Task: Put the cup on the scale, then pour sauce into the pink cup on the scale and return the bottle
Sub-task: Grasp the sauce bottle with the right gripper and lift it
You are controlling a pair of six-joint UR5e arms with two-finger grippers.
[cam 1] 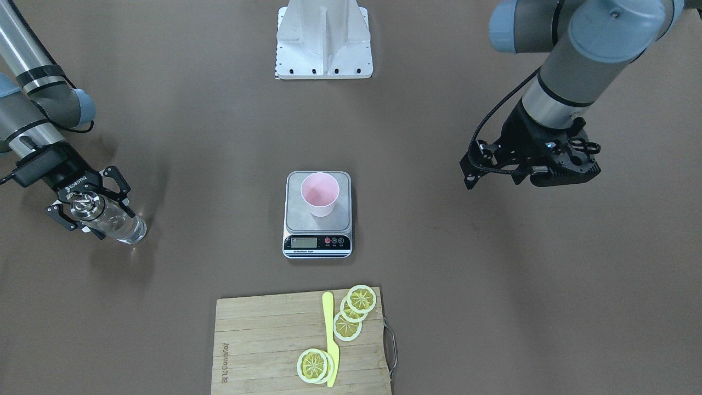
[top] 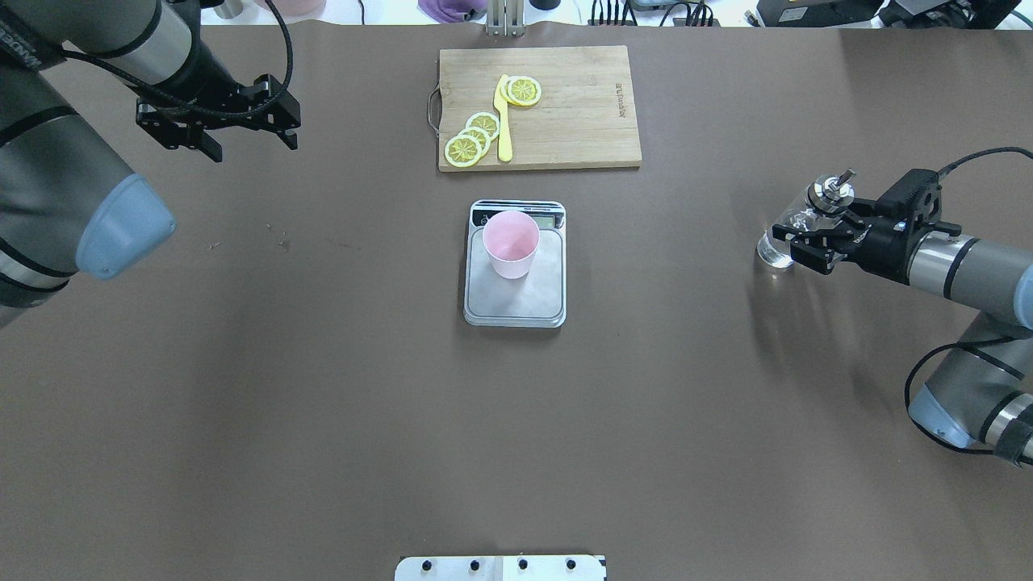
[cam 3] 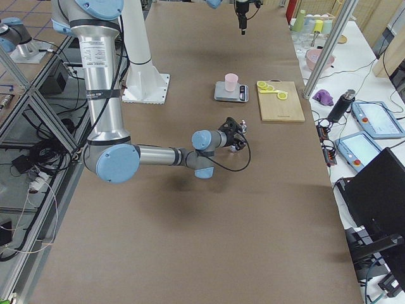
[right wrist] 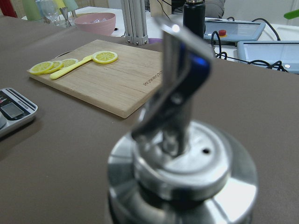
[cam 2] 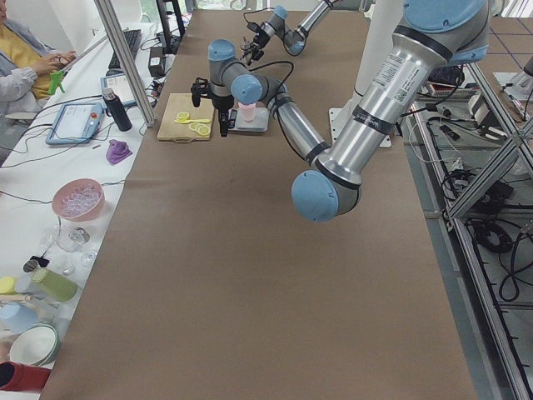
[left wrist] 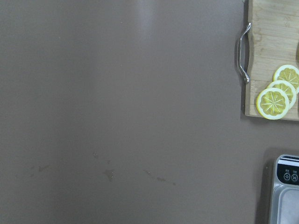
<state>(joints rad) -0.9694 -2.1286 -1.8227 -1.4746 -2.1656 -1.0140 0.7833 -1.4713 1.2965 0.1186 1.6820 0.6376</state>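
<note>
The right gripper point(cam 1: 104, 218) is seen closed about the bottle point(cam 1: 125, 227). The bottle's neck is in plain view clear of the fingers, and the sauce can hardly be made out through the glass. Well apart from this claw, the cup point(cam 1: 320, 193) is stood on the scale point(cam 1: 317, 242), with only brown table point(cam 1: 493, 302) shown between. The left gripper point(top: 254, 150) is held wide, far beyond the scale.
</note>
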